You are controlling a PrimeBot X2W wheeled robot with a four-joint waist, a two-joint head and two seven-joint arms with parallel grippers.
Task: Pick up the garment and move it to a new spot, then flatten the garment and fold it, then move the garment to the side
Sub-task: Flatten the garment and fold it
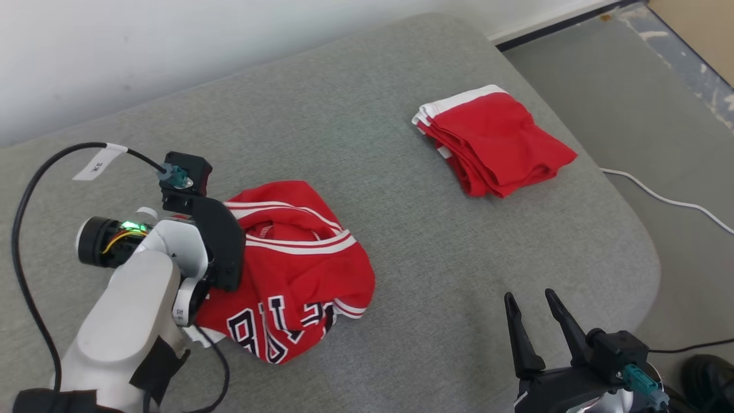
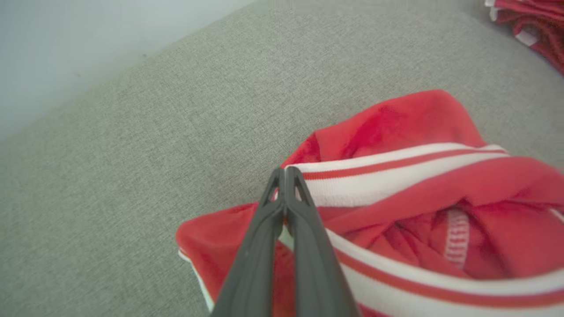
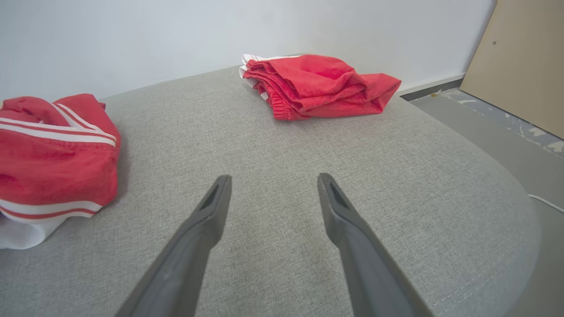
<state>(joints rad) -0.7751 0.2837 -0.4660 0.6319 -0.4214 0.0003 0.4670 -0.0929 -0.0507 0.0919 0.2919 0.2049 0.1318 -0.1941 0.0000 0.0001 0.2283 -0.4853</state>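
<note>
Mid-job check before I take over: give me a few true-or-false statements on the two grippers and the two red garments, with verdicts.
1. The right gripper has its jaws open above the bare grey cushion. True.
2. The left gripper has its jaws spread wide. False: they are closed together at the white striped trim of the red jersey.
3. The red jersey is spread out flat. False: it lies bunched in a heap.
4. The folded red garment lies apart from the red jersey, toward the robot's right. True.
5. The folded red garment is on the floor. False: it rests on the grey cushion.
</note>
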